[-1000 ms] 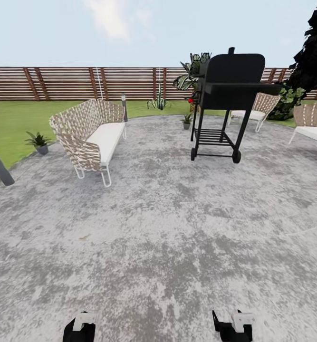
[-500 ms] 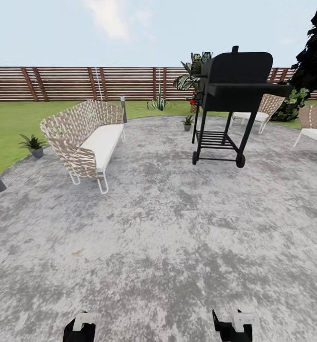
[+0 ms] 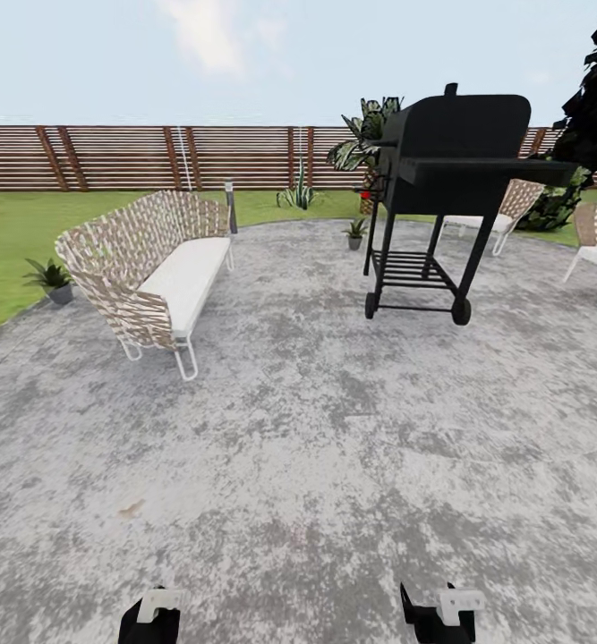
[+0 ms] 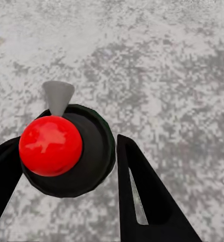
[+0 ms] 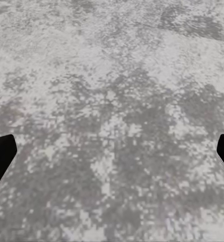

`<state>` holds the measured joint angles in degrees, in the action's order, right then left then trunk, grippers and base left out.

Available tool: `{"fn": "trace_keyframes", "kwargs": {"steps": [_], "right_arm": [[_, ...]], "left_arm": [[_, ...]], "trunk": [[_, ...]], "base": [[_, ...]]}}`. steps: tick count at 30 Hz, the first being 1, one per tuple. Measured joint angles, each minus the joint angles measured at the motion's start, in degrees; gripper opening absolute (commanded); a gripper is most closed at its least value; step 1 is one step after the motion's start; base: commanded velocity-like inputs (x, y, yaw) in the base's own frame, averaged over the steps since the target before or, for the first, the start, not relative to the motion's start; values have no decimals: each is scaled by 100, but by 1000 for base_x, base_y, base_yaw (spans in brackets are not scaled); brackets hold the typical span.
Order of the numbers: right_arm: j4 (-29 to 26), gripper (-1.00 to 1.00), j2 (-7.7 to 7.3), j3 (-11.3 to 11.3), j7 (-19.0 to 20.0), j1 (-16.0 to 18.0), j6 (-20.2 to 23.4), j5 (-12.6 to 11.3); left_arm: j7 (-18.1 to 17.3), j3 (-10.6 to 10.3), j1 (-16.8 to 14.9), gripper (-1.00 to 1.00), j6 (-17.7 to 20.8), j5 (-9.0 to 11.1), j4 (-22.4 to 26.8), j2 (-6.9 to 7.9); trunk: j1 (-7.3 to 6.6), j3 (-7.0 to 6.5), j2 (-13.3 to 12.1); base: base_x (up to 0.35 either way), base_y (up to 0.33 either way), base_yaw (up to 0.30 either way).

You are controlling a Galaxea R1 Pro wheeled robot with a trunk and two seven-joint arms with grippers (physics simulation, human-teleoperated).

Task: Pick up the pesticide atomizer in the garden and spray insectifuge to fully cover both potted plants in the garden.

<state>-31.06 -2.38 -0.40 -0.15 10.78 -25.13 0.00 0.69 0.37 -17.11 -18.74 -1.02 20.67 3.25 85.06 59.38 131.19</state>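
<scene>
Big round grey patio [image 3: 316,429] lies wide open ahead, running out to the lawn [image 3: 12,241] and slatted fence [image 3: 137,156], with a woven sofa [image 3: 150,268] left and a black grill [image 3: 450,192] right of the lane. Two small potted plants: one [image 3: 49,279] at the patio's left edge, one [image 3: 355,233] beside the grill. Left gripper [image 4: 66,166] is clamped around the dark green pesticide atomizer [image 4: 94,146] with its red cap; right gripper [image 5: 112,156] is spread wide, holding nothing.

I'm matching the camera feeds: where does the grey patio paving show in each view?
Head: patio spans the lower picture, under sofa and grill.
Left wrist: patio behind the atomizer in the left tool.
Right wrist: patio framed by the right tool.
Shared landmark: its mottled grey surface.
</scene>
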Motion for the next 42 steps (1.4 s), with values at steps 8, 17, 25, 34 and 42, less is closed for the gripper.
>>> {"fn": "trace_keyframes", "kwargs": {"steps": [8, 17, 25, 34, 42], "right_arm": [[0, 100, 0, 6, -1, 0, -1, 7], [0, 100, 0, 8, -1, 0, 0, 7], [0, 100, 0, 8, 1, 0, 3, 7], [0, 100, 0, 8, 5, 0, 0, 7], [0, 100, 0, 8, 7, 0, 1, 7]], "left_arm": [[0, 1, 0, -100, -2, 0, -3, 0], [0, 4, 2, -100, 3, 0, -2, 0], [0, 1, 0, -100, -2, 0, -3, 0], [0, 1, 0, -100, -5, 0, 2, 0], [0, -2, 1, -100, -5, 0, 2, 0]], "trunk": [[0, 0, 0], [0, 0, 0], [0, 0, 0], [0, 0, 0], [0, 0, 0]], "base": [[339, 0, 0], [339, 0, 0], [339, 0, 0], [339, 0, 0], [339, 0, 0]]}}
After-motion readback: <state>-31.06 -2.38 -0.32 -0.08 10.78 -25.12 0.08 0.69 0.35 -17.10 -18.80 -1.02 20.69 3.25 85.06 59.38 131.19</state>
